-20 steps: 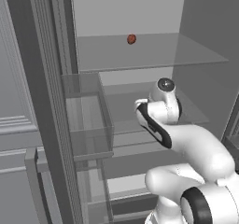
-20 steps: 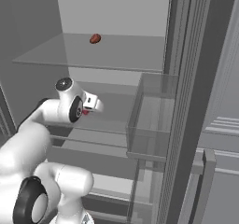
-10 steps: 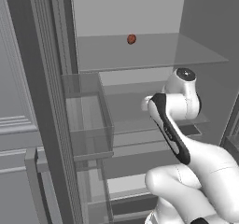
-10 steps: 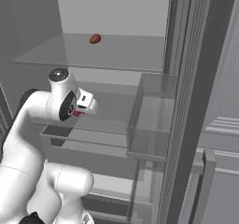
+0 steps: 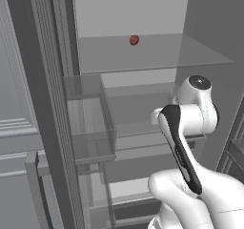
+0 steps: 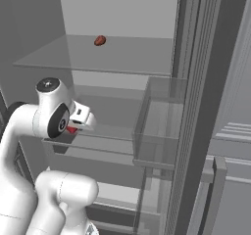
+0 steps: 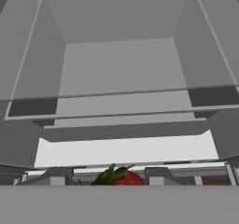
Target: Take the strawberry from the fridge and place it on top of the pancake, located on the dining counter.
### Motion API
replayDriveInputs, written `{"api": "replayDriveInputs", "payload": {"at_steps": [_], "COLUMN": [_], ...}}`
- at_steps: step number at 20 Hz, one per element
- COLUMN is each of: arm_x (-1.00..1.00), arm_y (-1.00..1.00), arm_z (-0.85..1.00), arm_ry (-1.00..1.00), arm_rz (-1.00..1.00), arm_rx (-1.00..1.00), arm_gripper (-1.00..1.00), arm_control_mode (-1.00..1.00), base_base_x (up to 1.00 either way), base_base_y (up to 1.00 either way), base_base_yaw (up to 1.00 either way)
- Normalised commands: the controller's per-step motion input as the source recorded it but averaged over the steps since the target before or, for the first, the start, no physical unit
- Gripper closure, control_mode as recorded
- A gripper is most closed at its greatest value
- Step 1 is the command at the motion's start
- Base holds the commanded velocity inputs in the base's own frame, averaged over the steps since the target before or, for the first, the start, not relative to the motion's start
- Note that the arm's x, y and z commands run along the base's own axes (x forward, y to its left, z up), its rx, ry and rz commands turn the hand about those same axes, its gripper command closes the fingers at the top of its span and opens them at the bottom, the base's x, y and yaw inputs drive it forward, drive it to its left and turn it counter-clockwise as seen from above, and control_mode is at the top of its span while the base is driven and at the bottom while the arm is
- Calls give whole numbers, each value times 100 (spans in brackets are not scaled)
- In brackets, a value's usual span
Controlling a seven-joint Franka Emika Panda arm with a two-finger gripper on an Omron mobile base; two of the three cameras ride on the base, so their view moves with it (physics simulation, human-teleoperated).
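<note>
My gripper (image 7: 108, 176) is pinching the strawberry (image 7: 128, 178): in the hand view the red berry sits low between my two fingertips (image 7: 58, 175), its lower part cut off at the bottom edge. Its green leaves point up and to the left in that view, so the stem end faces away from my hand, toward the fridge (image 5: 119, 8) interior. With so little of the body showing, I cannot tell its long axis for sure; it seems to run along the line of the leaves.

From the right base view the berry shows as a small red wedge just under the white hand, in front of the middle glass shelf (image 6: 112, 131) and clear of it. The door bin (image 6: 157, 126) stands beside my hand, apart from it.

A duller dark red lump (image 5: 134, 40) lies on the upper shelf (image 5: 190, 51), well above my hand.

Against a second ago, my wrist has swung outward: it sits further right in the left base view and further left in the right one, and the forearm now stands steeper. My grip is unchanged. The lump, shelves and bin sit where they were.
</note>
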Motion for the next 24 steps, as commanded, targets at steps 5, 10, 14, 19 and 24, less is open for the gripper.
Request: {"api": "replayDriveInputs", "payload": {"at_steps": [5,10,14,19,24], "arm_x": [-12,0,-2,-6,0], "arm_y": [0,0,0,0,0], "arm_z": [-10,0,0,0,0], "arm_ry": [0,0,0,0,0], "arm_rz": [0,0,0,0,0], "arm_rx": [-3,0,0,0,0], "arm_gripper": [100,100,100,100,100], "arm_control_mode": [-100,-100,-100,100,100], "base_base_x": [0,0,0,-59,-96], "base_base_y": [0,0,0,0,2], "base_base_yaw": [0,0,0,0,0]}}
